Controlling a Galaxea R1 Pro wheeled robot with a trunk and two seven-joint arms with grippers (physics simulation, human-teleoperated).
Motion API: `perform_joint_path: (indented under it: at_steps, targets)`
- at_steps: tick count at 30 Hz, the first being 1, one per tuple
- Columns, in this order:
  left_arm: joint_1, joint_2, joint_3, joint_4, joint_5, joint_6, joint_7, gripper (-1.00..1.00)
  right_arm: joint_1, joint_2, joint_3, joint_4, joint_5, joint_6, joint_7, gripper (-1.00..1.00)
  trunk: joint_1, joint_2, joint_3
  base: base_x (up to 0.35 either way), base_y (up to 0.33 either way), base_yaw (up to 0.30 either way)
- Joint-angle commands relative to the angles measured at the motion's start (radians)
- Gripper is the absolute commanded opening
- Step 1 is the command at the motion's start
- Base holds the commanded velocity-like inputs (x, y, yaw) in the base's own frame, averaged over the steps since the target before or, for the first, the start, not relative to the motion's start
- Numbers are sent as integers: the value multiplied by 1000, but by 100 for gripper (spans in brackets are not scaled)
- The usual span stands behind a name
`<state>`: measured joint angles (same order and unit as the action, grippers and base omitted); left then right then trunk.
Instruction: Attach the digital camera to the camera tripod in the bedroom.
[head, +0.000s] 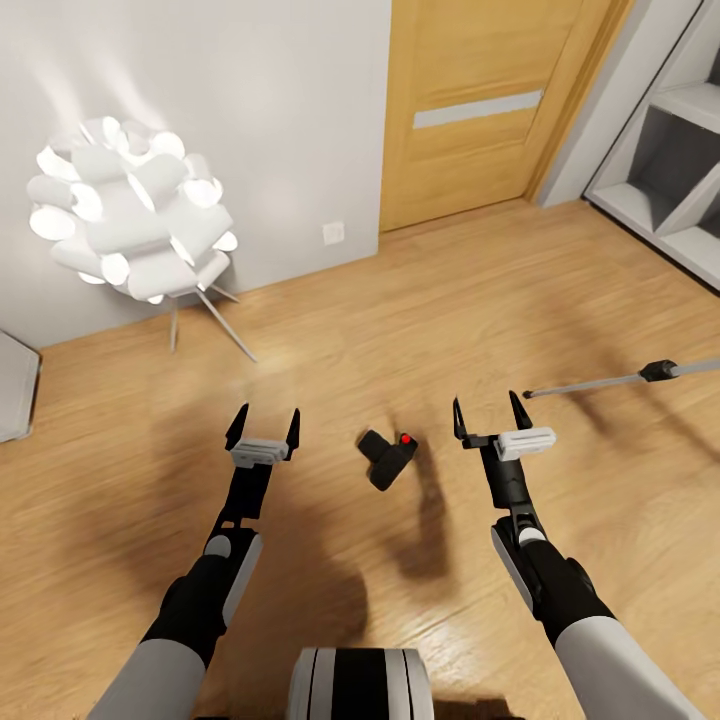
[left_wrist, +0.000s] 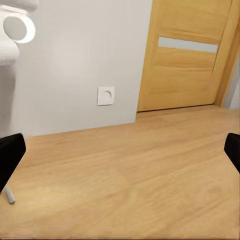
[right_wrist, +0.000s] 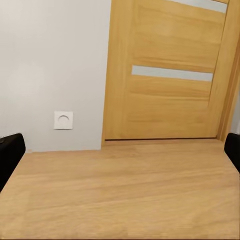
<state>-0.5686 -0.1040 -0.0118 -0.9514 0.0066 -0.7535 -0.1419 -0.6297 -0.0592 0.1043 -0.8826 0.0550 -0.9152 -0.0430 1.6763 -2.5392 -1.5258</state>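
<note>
The digital camera (head: 388, 457), a small black box with a red button, lies on the wooden plank floor between my two arms. My left gripper (head: 263, 423) hovers open to its left, and my right gripper (head: 492, 410) hovers open to its right; both are apart from it. A silver tripod leg with a black joint and foot (head: 625, 379) reaches in from the right edge, lying low over the floor just beyond my right gripper. The rest of the tripod is out of view. In both wrist views the black fingers (left_wrist: 10, 155) (right_wrist: 9, 152) stand wide apart with nothing between them.
A white petal floor lamp (head: 130, 210) on thin metal legs stands at the left by the pale grey wall. An oak door (head: 480, 110) with a frosted strip is ahead, grey cube shelving (head: 670, 150) at the right. A wall socket (head: 333, 233) sits low on the wall.
</note>
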Motion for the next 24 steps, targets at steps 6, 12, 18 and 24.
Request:
perform_joint_path:
  at_steps: [6, 12, 18, 24]
  targets:
    - [0, 0, 1, 0, 1, -2, -4, 100, -1, -1, 2, 0, 5, -2, -5, 100, 2, -2, -24, 0, 0, 0]
    - [0, 0, 2, 0, 1, -1, -4, 100, -1, -1, 2, 1, 5, -2, -5, 100, 5, -3, -47, 0, 0, 0]
    - [0, 0, 2, 0, 1, -1, -4, 100, -1, -1, 2, 3, 5, -2, -5, 100, 8, -4, -70, 0, 0, 0]
    - [0, 0, 2, 0, 1, 0, -4, 100, -1, -1, 2, 5, 5, -2, -5, 100, 11, -6, -93, 0, 0, 0]
